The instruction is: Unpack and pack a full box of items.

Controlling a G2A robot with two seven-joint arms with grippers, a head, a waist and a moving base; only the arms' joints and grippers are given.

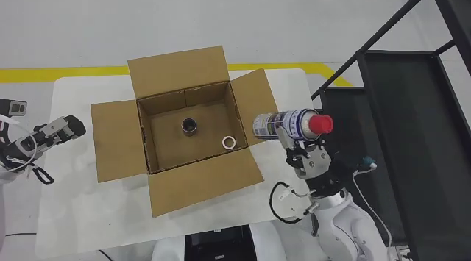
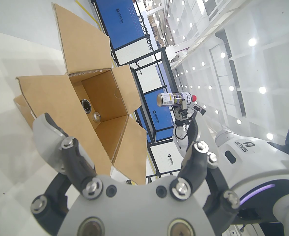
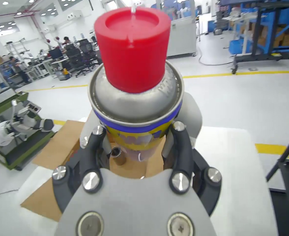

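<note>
Right gripper (image 1: 298, 145): jaws pinching can (image 1: 287, 125), held sideways above right flap of box (image 1: 184, 98). Left gripper (image 1: 73, 126): jaws spread, near bench (image 1: 81, 92) left edge, well apart from box. Advice: carry can level, clear flap, avoid cylinder (image 1: 189, 125) and ring (image 1: 229, 142) inside.

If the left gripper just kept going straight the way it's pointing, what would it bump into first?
Probably the near flap of the cardboard box: the left gripper, jaws open, points at it. Height is hard to judge, so it might pass over the flap to the box wall.
</note>
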